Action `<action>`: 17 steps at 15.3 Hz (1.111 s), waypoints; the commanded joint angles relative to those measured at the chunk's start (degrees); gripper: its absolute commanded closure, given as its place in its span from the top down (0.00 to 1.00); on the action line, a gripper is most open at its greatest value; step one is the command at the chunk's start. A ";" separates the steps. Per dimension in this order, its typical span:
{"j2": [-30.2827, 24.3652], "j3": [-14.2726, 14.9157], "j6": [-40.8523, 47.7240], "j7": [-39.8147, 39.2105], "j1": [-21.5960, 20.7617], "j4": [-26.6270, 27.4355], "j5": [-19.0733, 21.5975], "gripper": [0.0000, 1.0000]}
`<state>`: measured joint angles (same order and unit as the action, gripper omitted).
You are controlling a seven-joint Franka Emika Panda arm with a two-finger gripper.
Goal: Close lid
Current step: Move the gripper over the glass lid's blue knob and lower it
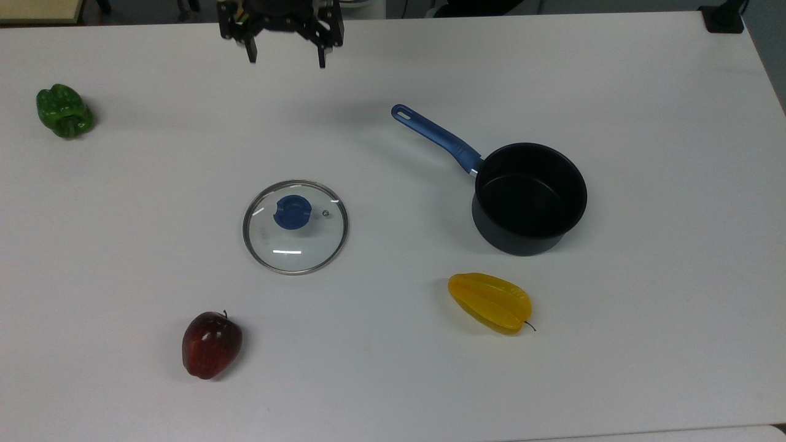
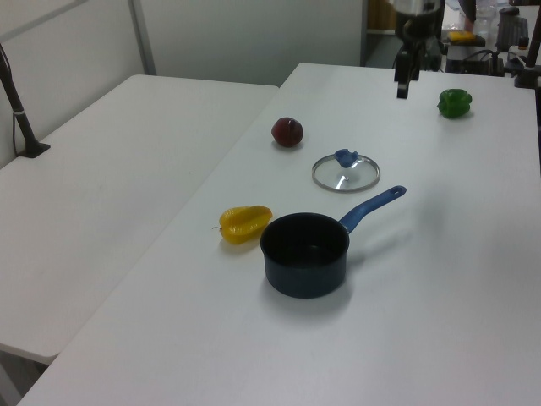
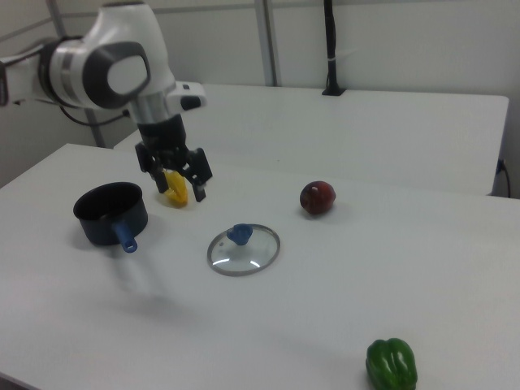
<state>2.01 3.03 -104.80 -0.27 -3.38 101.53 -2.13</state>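
Observation:
The lid (image 1: 295,236), clear glass with a metal rim and a blue knob, lies flat on the white table (image 1: 393,380), left of the pot in the top view. The black pot (image 1: 529,197) with a blue handle stands open and empty. My gripper (image 1: 287,58) hangs open and empty above the table near the top view's upper edge, well away from the lid. In the right view the gripper (image 3: 180,191) hovers between the pot (image 3: 110,213) and the lid (image 3: 243,249). In the left view the gripper (image 2: 401,85) is beyond the lid (image 2: 346,173) and the pot (image 2: 305,254).
A green pepper (image 1: 64,110) sits at the top view's far left. A red apple (image 1: 211,344) lies below the lid and a yellow starfruit (image 1: 490,302) below the pot. A second white table (image 2: 110,169) adjoins on the left view's left.

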 commanded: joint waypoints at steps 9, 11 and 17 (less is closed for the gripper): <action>10.02 -0.04 -31.14 5.00 0.56 9.21 0.98 1.00; 11.96 -0.04 -34.67 5.10 0.65 9.21 0.98 1.00; 16.27 -0.04 -45.74 4.92 0.57 9.74 0.28 1.00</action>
<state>16.93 3.00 -145.27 3.89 -2.58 110.22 -2.05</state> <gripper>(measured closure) 0.000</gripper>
